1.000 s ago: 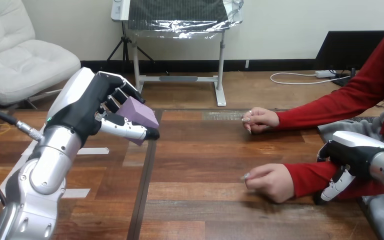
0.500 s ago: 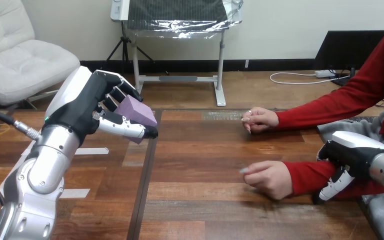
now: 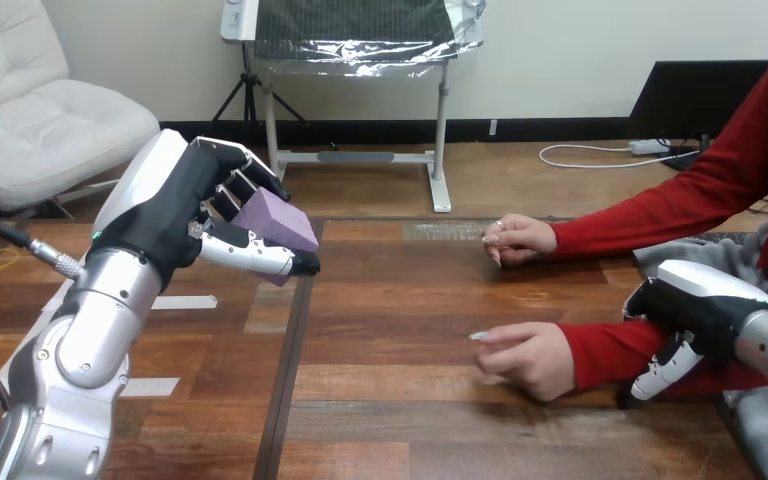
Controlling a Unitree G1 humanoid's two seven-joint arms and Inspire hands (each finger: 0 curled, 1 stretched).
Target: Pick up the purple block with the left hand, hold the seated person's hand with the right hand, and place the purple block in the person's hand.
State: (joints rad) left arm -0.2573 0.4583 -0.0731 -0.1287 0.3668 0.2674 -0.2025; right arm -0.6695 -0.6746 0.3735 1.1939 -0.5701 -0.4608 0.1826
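Worktop (image 3: pixel 410 420) mid-frame had the person's hand (image 3: pixel 530 358) curled, right robot hand (image 3: pixel 695 310) at its forearm (image 3: pixel 610 350) (grip unclear), left robot hand (image 3: pixel 175 215) clamped on purple block (image 3: pixel 275 222) upper left: releasing onto a curled hand risked a bounce-off.

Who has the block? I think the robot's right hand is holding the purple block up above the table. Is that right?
Not quite: the hand is wrong. The head view shows the robot's left hand holding the purple block up above the table.
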